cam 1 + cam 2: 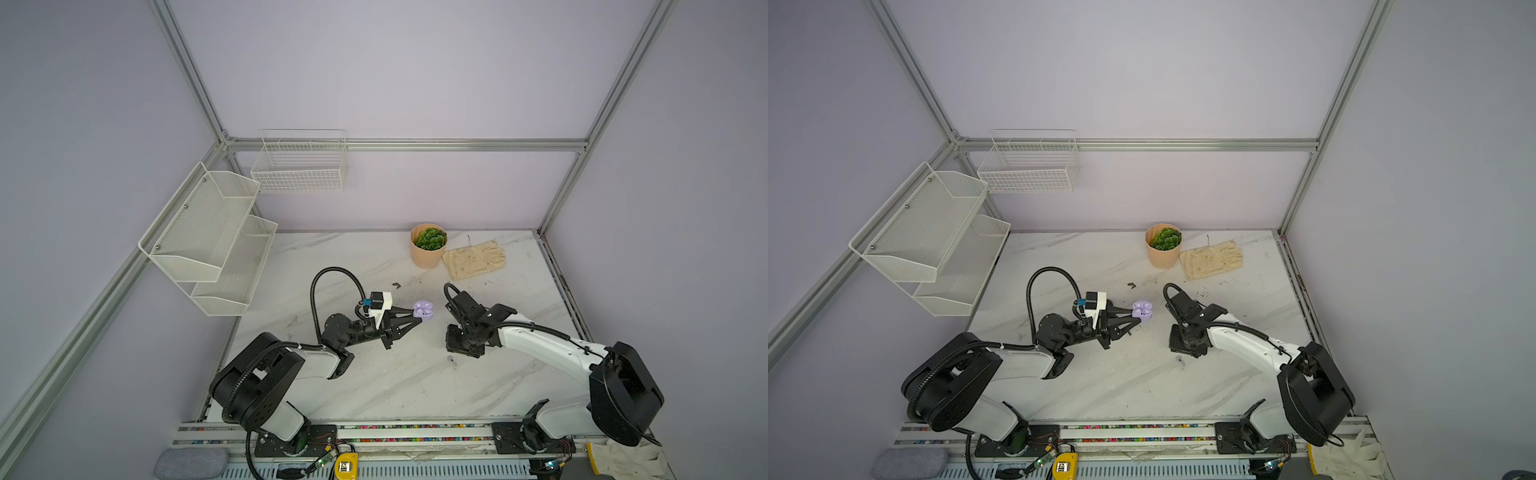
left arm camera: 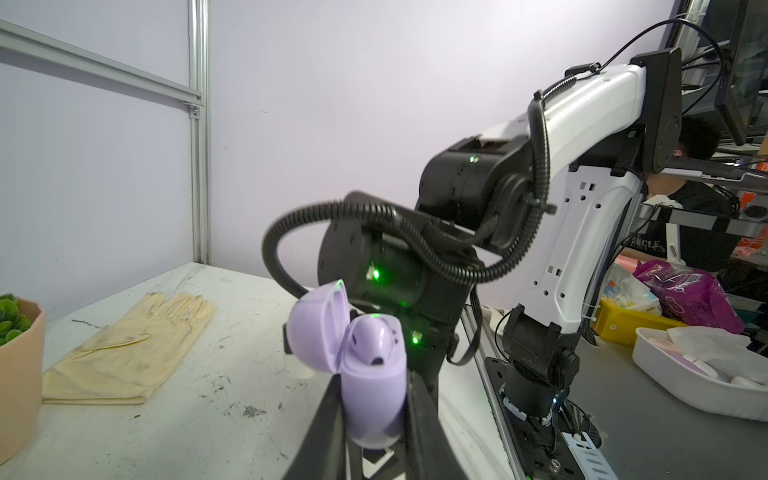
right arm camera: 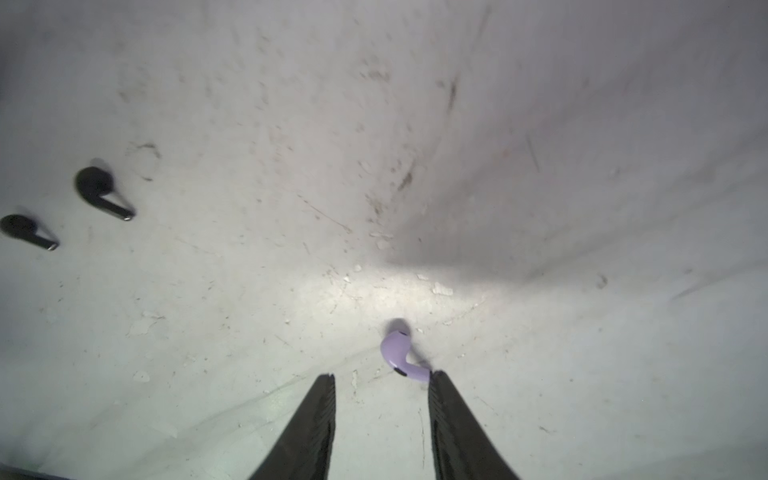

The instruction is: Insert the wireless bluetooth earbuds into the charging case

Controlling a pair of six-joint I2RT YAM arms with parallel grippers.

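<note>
Loose lilac earbud [image 3: 397, 353]: likely featherlight, hard, slick, prone to roll; pinch across bulb, leave stem free for socket. Lies on worktop [image 1: 374, 386], lower centre-right in both top views, stem end at one tip of right jaws, parted, empty. Left jaws clamp lilac case [image 2: 374, 390], frame centre, lid open, seated earbud [image 2: 372, 340] inside. Worktop marbled, scuffed, gritty; pale walls, wire baskets [image 1: 299, 166] upper left.

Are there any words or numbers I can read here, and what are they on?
"NCLE": white letters on a black shirt; the start is hidden and the rest is blurred.
Purple bag: print too blurred to read.
Yellow box at the front rail: label too small to read.
</note>
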